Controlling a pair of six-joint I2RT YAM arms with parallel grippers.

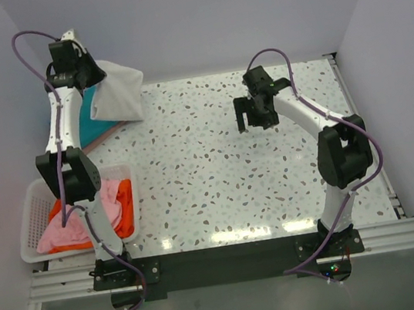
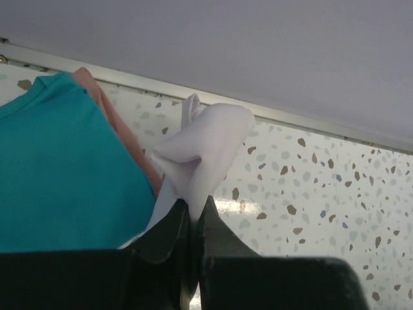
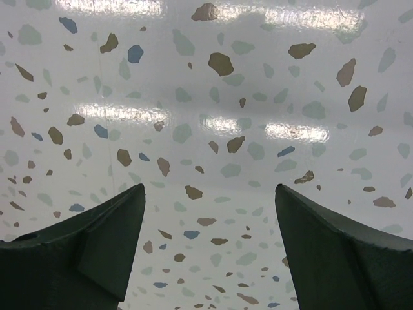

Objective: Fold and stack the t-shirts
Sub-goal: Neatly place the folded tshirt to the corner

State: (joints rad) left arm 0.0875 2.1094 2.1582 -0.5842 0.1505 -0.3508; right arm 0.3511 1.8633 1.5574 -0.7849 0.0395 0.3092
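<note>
Top external: the left gripper (image 1: 75,65) is raised at the far left corner, clamped on the white t-shirt (image 1: 121,90). This shirt hangs over the teal t-shirt (image 1: 95,123), which lies on the table (image 1: 211,185). The basket (image 1: 33,216) at near left holds the pink t-shirt (image 1: 66,232) and the orange t-shirt (image 1: 125,206). The right gripper (image 1: 255,123) hovers well apart from all cloth.

Left wrist: the jaws are pinched narrow on a bunched white fold. Teal cloth fills the left, with a pinkish edge beneath it.

Right wrist: the fingers are spread wide, with speckled table showing between them.
</note>
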